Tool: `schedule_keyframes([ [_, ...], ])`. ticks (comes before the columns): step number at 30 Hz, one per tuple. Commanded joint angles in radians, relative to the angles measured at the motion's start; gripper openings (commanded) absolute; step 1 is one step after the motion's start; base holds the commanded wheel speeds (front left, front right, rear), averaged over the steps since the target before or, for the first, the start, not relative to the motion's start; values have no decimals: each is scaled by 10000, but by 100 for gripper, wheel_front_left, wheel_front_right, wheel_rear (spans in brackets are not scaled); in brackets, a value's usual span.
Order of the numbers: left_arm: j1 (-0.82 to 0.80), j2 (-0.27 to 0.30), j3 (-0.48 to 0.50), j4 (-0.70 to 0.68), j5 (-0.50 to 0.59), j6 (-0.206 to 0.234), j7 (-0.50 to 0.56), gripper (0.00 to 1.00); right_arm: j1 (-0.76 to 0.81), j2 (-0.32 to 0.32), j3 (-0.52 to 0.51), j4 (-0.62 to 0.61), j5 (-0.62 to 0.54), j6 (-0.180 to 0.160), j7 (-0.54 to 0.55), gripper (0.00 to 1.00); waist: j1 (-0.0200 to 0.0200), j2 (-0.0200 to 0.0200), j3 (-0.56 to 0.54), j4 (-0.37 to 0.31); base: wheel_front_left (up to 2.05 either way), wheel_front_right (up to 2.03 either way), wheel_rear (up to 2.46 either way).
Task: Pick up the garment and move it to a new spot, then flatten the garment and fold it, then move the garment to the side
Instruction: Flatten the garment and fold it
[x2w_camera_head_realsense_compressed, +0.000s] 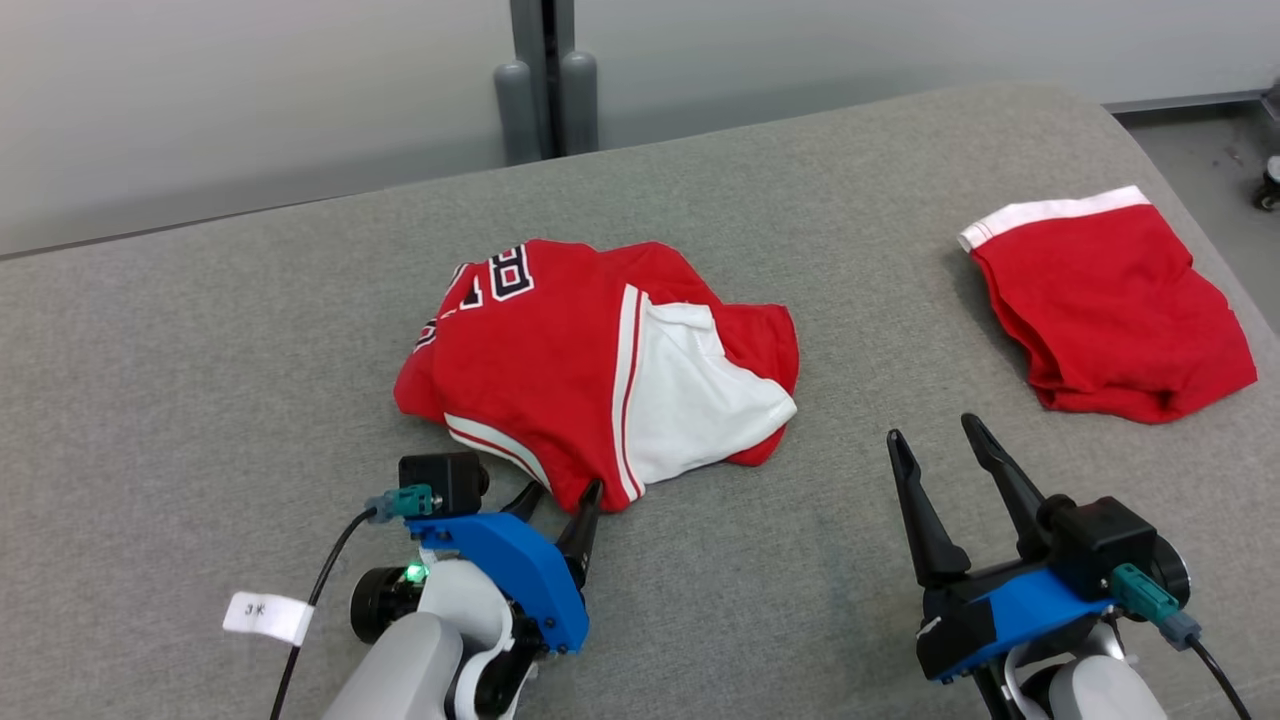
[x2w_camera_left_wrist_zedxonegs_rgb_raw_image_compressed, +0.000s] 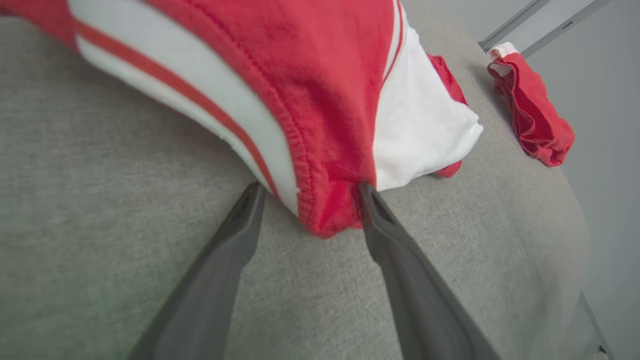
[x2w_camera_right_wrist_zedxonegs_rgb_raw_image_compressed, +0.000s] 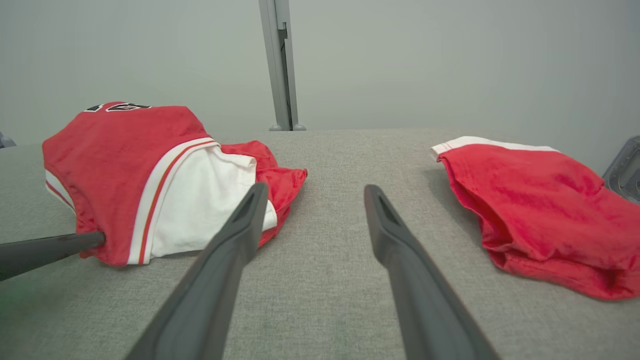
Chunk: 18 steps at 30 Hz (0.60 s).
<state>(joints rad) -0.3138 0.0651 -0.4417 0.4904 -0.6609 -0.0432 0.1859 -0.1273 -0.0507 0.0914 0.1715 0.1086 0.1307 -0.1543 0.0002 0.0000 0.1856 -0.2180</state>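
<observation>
Jaws of left gripper (x2w_camera_left_wrist_zedxonegs_rgb_raw_image_compressed: 310, 186) straddle garment (x2w_camera_left_wrist_zedxonegs_rgb_raw_image_compressed: 325, 75) corner

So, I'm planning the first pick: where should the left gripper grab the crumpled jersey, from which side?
Probably the near red hem corner of the jersey, coming low from the robot's side: that bunched fold sticks out toward the left gripper and sits between its open fingers.

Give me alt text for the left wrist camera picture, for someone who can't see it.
The left gripper, dark fingers spread open, flanks the near corner of a crumpled red and white jersey on a grey table. A second red garment lies farther off, upper right.
</observation>
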Motion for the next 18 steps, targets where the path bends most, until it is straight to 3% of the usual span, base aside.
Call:
schedule_keyframes([
  [1, -297, 12, 5, 145, -68, 92, 87, 100, -161, 1, 13, 8, 91, 1, -82, 100, -2, 0, 31, -66, 0, 0, 0],
  [5, -680, -50, -63, 610, -169, 188, 159, 100, -154, 1, 29, 18, 57, 1, -102, 100, -2, 0, 15, -202, 0, 0, 0],
  [6, -811, -49, -65, 644, -89, 228, 12, 20, -154, 2, 23, 24, 40, 1, -88, 100, -2, 0, 1, -220, 0, 0, 0],
  [7, -910, -57, -70, 671, -50, 244, -113, 0, -160, 2, -5, 23, 14, 1, -89, 100, -2, 0, -14, -227, 0, 0, 0],
  [12, -1598, -27, -347, 314, 386, 18, -703, 0, -37, 4, -47, -27, 18, 1, -75, 100, -2, 0, -262, -114, 0, 0, 0],
  [18, -3569, -117, -1029, -341, 577, -380, -622, 0, 79, 1, 19, -57, 32, 1, 19, 100, -2, 0, -644, 89, 0, 0, 0],
])
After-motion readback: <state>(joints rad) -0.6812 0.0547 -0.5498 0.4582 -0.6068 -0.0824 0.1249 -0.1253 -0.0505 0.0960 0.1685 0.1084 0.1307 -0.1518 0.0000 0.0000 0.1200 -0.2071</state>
